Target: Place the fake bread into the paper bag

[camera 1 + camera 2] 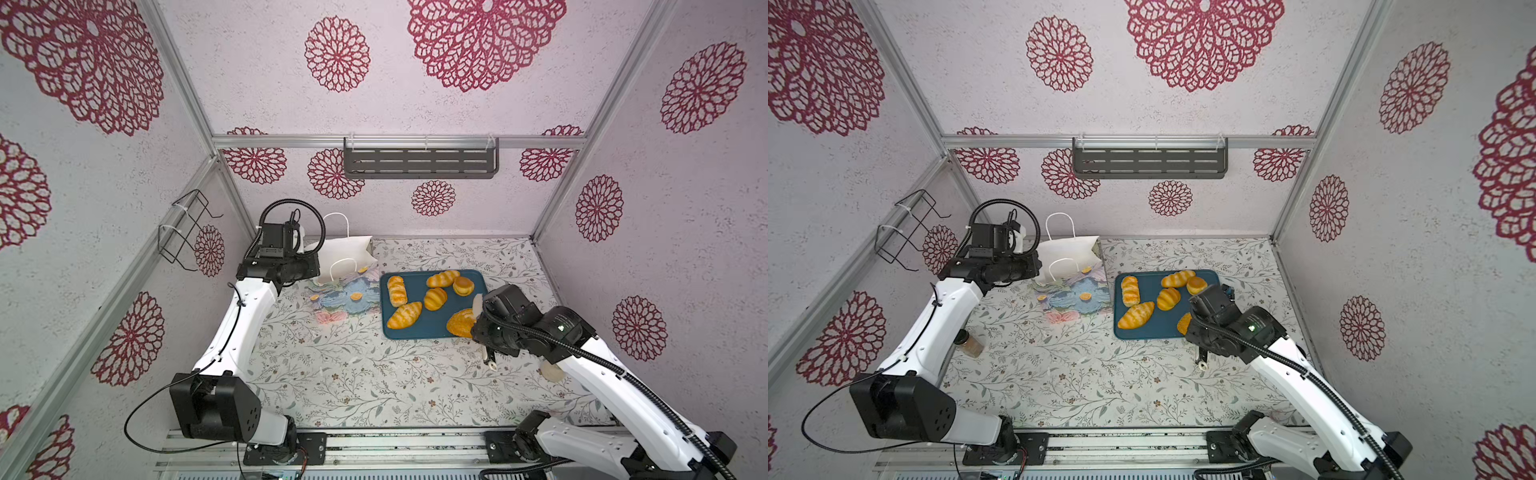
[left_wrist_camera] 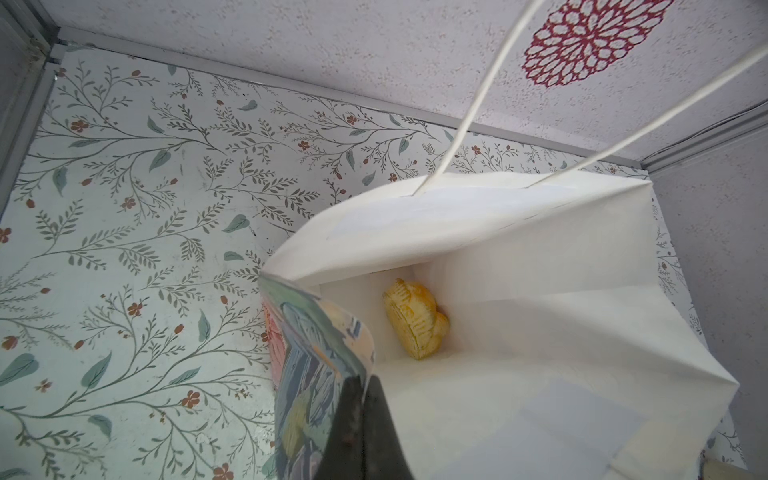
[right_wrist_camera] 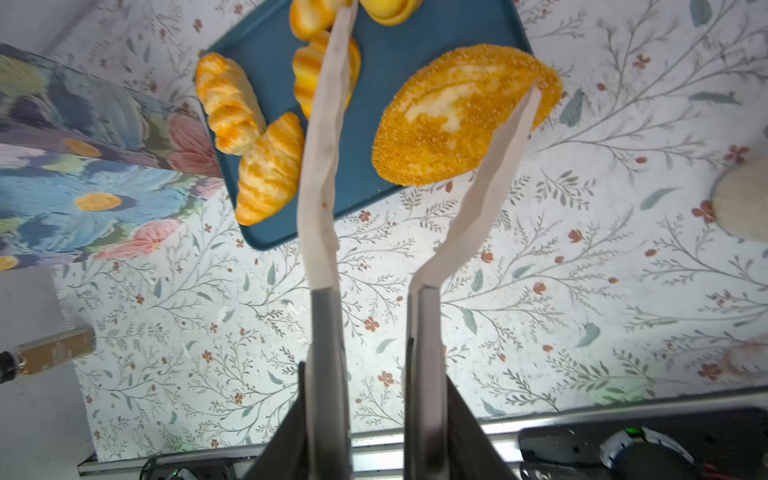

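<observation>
Far left, at the table's (image 1: pixel 353 374) 10 o'clock, the left gripper (image 2: pixel 362 419) had its jaws pressed together on the bag's printed wall, just below the rim. The bag (image 1: pixel 347 297) stood upright with its mouth open, and one bread (image 2: pixel 415 318) lay on its white floor. Just at the bag's 3 o'clock sat the tray (image 1: pixel 432 330) with six more breads. A roll (image 1: pixel 397 291) lay at the tray's 9 o'clock and a croissant (image 1: pixel 404 315) at 7. A striped round one (image 1: pixel 435 298) sat mid-tray, a long roll (image 1: pixel 442 278) at 12, a bun (image 1: pixel 463 286) at 1 and the loaf (image 1: pixel 459 323) at the 5 o'clock corner.

At the tray's 4 o'clock the right gripper (image 3: pixel 376 291) pinched the handles of the tongs (image 3: pixel 322 166). The blades were spread, with the loaf between them. One tip reached the loaf's edge, though I could not tell whether it touched. The other blade ran clear of the loaf, crossing over the striped round one.
</observation>
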Robot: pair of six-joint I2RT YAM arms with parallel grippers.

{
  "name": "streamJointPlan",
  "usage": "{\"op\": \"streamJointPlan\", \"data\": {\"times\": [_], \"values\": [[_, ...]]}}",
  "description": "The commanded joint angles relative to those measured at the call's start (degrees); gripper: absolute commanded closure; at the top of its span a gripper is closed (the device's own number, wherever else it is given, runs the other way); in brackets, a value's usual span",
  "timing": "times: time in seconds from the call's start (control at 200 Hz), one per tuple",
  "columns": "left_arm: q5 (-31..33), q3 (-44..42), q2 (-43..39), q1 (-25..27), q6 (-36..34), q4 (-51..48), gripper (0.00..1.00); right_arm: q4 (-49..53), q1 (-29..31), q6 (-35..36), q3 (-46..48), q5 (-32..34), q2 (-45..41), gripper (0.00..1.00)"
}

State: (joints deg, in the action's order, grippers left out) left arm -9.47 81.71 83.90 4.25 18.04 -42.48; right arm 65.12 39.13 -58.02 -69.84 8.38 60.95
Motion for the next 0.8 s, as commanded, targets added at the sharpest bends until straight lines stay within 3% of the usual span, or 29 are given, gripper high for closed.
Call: {"op": "streamJointPlan", "data": {"times": [0.0,0.27,0.796], "values": [[0.6,-1.0,-1.0,0.5,-0.5,-0.4,1.0,2.2,-0.5,-2.0,0.1,-2.4,-0.3,0.57],[-0.2,-0.9,-0.3,0.5,-0.2,-0.3,1.0,-2.2,-2.6,-2.0,5.4,-7.4,-0.3,0.56],[-0.3,-0.8,-0.5,0.5,-0.2,-0.4,1.0,-4.1,-9.6,3.7,6.8,-12.5,4.6,0.54]]}}
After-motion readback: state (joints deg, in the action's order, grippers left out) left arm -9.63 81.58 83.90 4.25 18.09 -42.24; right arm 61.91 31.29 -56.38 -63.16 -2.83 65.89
